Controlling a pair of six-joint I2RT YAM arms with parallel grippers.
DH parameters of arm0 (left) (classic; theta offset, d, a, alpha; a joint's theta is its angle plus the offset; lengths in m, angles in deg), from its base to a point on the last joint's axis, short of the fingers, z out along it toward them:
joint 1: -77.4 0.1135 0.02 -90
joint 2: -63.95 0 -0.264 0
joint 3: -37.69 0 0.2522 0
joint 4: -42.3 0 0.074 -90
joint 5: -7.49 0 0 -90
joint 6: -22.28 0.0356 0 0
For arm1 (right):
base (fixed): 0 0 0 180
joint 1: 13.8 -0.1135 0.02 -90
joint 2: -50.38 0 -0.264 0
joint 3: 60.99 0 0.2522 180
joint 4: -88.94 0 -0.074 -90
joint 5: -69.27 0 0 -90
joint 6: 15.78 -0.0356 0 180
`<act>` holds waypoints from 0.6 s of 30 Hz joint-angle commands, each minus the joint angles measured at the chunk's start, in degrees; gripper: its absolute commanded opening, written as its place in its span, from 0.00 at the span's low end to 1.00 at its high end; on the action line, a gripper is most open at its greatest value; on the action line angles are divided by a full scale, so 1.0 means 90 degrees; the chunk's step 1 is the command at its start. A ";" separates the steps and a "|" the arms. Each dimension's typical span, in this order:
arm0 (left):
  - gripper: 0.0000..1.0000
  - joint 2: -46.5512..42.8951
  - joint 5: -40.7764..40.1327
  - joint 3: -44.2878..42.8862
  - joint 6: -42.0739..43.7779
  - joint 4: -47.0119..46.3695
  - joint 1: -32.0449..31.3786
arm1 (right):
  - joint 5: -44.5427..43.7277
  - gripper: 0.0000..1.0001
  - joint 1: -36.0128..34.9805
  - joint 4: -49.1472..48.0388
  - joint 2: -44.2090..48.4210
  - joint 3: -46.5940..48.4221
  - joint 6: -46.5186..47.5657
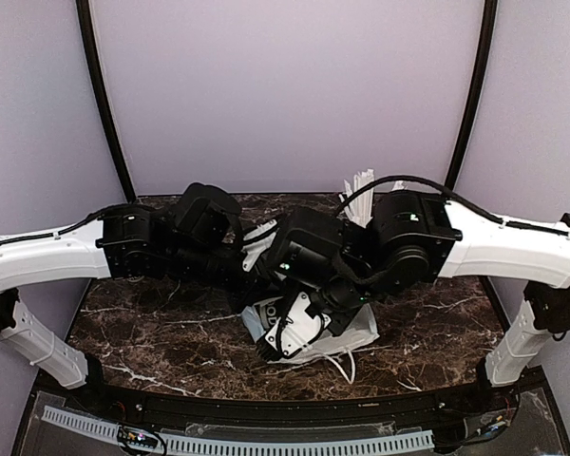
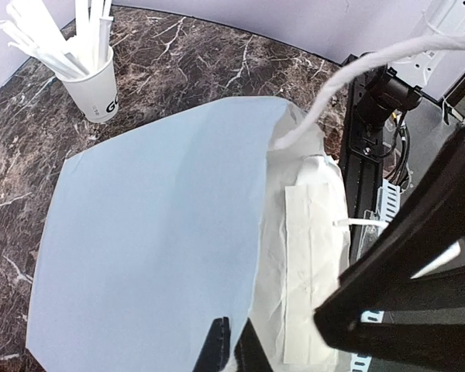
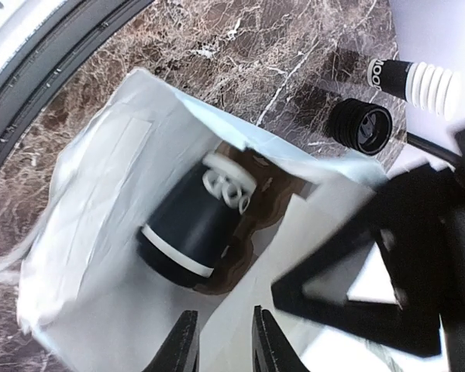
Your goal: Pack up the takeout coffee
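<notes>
The takeout coffee (image 3: 190,229), a dark cup with a black lid and white lettering, lies on its side inside the white paper bag (image 3: 93,194). A brown patch spreads under it. My right gripper (image 3: 222,341) hovers over the bag's mouth, just short of the cup, with its jaws a little apart and nothing held between them. My left gripper (image 2: 232,349) is shut on the edge of the bag (image 2: 155,232) and holds that side up. In the top view both arms crowd over the bag (image 1: 356,332) and hide part of the cup.
A white cup of white sticks (image 2: 93,77) stands at the back of the marble table (image 1: 152,332). A stack of white cups (image 3: 418,81) and a black round object (image 3: 360,125) lie beyond the bag. The bag's cord handle (image 2: 333,101) loops upward.
</notes>
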 commanded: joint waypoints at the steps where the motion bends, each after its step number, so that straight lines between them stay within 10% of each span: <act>1: 0.00 -0.0030 -0.0389 -0.0066 0.0029 0.0048 0.0111 | 0.0391 0.25 -0.0133 0.1279 -0.0051 0.0631 -0.1024; 10: 0.00 0.0092 -0.0243 -0.0043 0.0087 -0.0113 0.0346 | -0.0014 0.25 -0.0198 0.1042 0.0624 -0.0156 -0.1423; 18: 0.00 0.0325 0.0156 -0.0223 -0.0018 -0.0115 0.0371 | -0.0287 0.45 0.0177 -0.0596 0.0330 -0.1169 -0.1537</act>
